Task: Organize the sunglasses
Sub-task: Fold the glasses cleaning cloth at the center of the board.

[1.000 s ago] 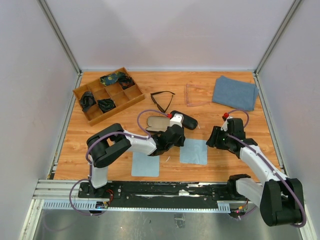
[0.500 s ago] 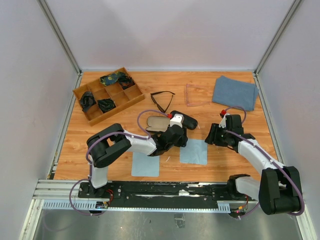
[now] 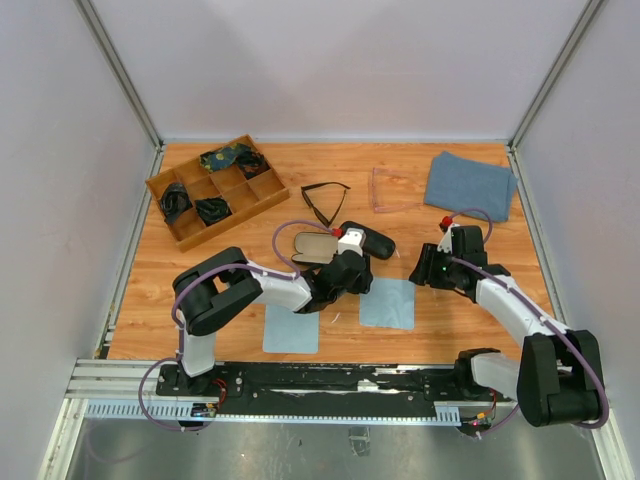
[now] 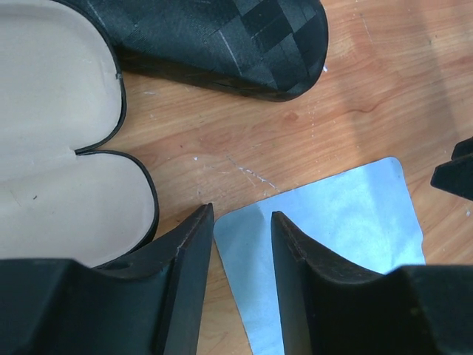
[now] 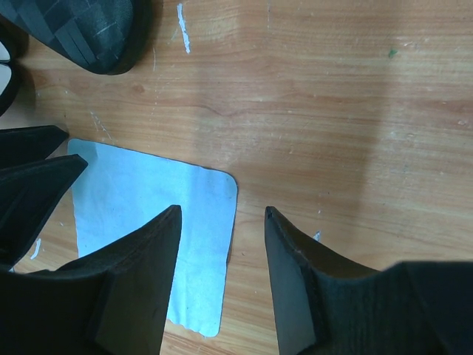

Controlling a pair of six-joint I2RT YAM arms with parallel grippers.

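1. The thin black-framed sunglasses with dark lenses (image 3: 323,199) lie loose on the wooden counter (image 3: 330,160), far of centre, just beyond the two cases
2. The translucent pale pinkish sunglasses (image 3: 392,190) lie loose to their right, just left of a folded grey-blue towel (image 3: 470,183)
3. A black oval hard case with beige lining (image 4: 52,148) lies open at mid-counter with nothing in it, and a closed black case with a woven check pattern (image 4: 222,37) lies just right of it
4. The left pincer (image 4: 242,222) hovers low at the near side of the open case, its fingers partly spread and holding nothing, over the corner of a light blue square cloth (image 4: 332,222)
5. The right pincer (image 5: 220,218) is spread and empty too, above the right edge of that same cloth, well apart from both pairs
6. A second light blue cloth (image 3: 291,328) lies nearer and to the left, and a wooden divided tray (image 3: 236,217) at the far left holds dark items too small to identify
7. The task looks barely begun: one case stands ready, yet neither pair is gripped or cased, so both probably remain to be folded, placed inside and shut in
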